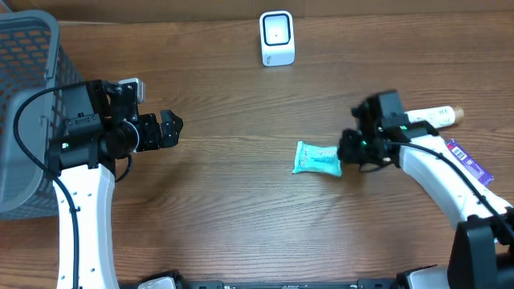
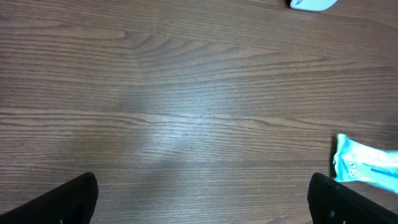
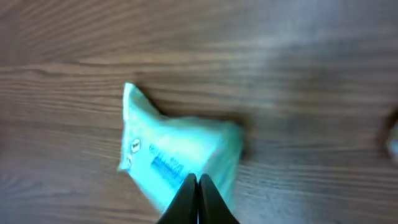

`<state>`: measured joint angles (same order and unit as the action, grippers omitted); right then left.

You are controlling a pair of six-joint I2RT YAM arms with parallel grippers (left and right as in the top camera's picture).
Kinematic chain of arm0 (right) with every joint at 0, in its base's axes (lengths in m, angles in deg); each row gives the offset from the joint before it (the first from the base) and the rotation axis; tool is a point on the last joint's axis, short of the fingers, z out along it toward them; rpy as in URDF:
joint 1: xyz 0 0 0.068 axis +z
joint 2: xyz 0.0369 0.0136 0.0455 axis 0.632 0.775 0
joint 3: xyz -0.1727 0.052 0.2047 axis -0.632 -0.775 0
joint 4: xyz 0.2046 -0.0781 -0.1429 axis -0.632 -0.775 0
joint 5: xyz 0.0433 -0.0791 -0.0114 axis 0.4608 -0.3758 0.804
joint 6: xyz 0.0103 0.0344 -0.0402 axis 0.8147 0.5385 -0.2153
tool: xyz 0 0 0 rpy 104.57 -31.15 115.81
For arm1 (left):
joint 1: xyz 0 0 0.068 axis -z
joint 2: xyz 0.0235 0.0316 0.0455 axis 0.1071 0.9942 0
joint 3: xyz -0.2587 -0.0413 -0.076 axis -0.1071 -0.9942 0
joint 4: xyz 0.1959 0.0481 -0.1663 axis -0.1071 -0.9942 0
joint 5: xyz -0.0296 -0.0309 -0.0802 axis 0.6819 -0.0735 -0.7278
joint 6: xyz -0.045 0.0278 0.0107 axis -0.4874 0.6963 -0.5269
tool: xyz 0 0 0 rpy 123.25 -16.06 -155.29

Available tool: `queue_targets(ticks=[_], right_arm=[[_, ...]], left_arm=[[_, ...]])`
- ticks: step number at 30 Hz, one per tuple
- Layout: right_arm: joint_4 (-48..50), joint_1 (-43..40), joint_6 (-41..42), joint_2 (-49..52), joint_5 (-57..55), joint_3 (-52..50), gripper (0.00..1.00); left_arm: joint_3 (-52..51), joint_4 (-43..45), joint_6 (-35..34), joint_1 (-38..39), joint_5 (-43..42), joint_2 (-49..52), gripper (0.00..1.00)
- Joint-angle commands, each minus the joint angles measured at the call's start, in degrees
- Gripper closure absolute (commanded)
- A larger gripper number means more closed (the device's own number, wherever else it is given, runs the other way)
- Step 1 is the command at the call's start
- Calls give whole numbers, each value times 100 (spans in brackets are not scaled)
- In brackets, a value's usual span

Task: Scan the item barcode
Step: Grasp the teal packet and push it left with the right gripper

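Note:
The item is a teal wipes packet (image 1: 317, 158) lying flat in the middle right of the table. My right gripper (image 1: 347, 152) is at its right end. In the right wrist view the fingers (image 3: 198, 180) are pressed together over the packet's near edge (image 3: 174, 152), above it and not holding it; blue print shows on its face. The white scanner (image 1: 277, 38) stands at the back centre, and only its edge (image 2: 311, 4) shows in the left wrist view. My left gripper (image 1: 173, 128) hovers at the left, open wide (image 2: 202, 190), with nothing between its fingers. The packet (image 2: 367, 167) sits off to its right.
A grey mesh basket (image 1: 24, 96) fills the left edge. A white bottle (image 1: 438, 116) and a purple strip-shaped thing (image 1: 470, 160) lie at the right behind my right arm. Bare wood lies between the two grippers.

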<state>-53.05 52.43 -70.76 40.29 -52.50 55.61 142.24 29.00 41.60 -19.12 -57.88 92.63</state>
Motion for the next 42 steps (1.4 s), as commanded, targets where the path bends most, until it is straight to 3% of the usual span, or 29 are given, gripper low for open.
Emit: queue_targets(ticks=[1,8,9,10,12,15,25,34,42], right_arm=[[-260,662,-48,-129,-1373,595,96],[-197,1080,17,-129,-1386,732,96],[-245,1058,87,-129,-1300,732,77],[-343,1005,256,-129,-1158,732,43],[-522,868,442,-129,-857,730,28],[-765,461,433,-127,-197,662,15],[-413,-748,-857,286,2109,55,21],[-122,-861,-997,1574,2450,55,24],[-55,-1073,-1373,1829,2498,55,23]], left_arm=[[74,4,48,26,-85,-26,0],[74,4,48,26,-83,-26,0],[74,4,50,26,-85,-26,1],[74,4,48,26,-85,-26,0],[74,2,48,26,-85,-26,0],[74,4,50,26,-85,-26,1],[74,4,48,26,-85,-26,1],[74,4,48,26,-85,-26,0],[74,4,48,26,-85,-26,0]])
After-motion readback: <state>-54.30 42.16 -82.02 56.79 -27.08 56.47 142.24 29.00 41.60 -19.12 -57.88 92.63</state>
